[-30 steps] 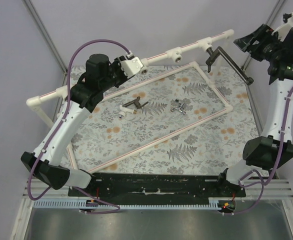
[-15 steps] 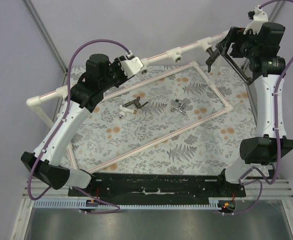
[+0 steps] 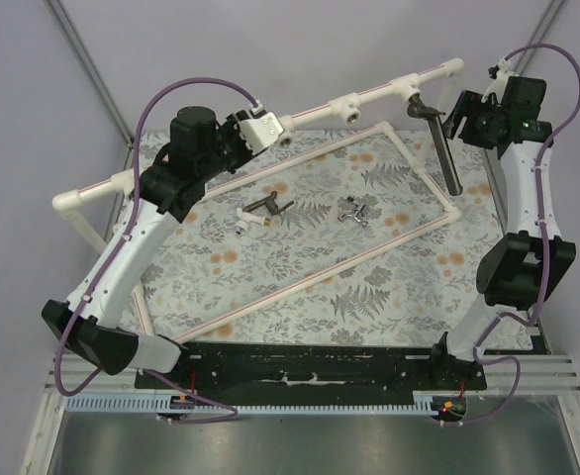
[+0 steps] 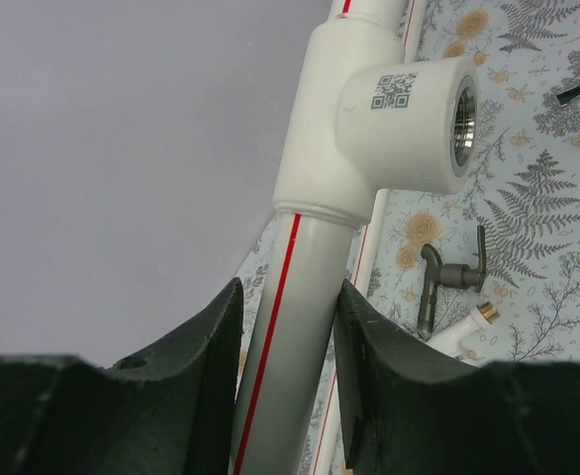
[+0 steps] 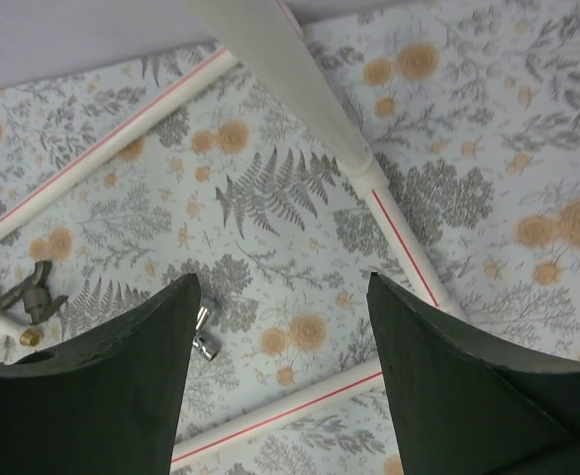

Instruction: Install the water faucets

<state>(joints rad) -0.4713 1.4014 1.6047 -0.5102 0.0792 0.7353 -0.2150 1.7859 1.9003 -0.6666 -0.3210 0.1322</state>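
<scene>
The dark long-spout faucet [image 3: 441, 148] sits in a socket of the white pipe frame [image 3: 369, 96], with its spout hanging toward the near side. My right gripper [image 3: 461, 118] is open and empty just right of it; in the right wrist view [image 5: 280, 297] its jaws stand wide apart. The shorter dark faucet with a white end [image 3: 263, 211] and the silver cross-handled faucet [image 3: 354, 212] lie on the mat. My left gripper [image 3: 248, 132] is shut on the frame's pipe [image 4: 290, 327], below a tee socket [image 4: 409, 94].
A low rectangle of white pipe [image 3: 424, 178] lies on the floral mat around the two loose faucets. The short faucet [image 4: 448, 282] shows past my left fingers and at the left of the right wrist view [image 5: 28, 287]. The silver faucet [image 5: 206, 338] peeks beside my right finger.
My right arm has swung in from the far right to the long-spout faucet. The spout has turned from pointing out to the right to hanging toward the near side. The left arm has not moved.
</scene>
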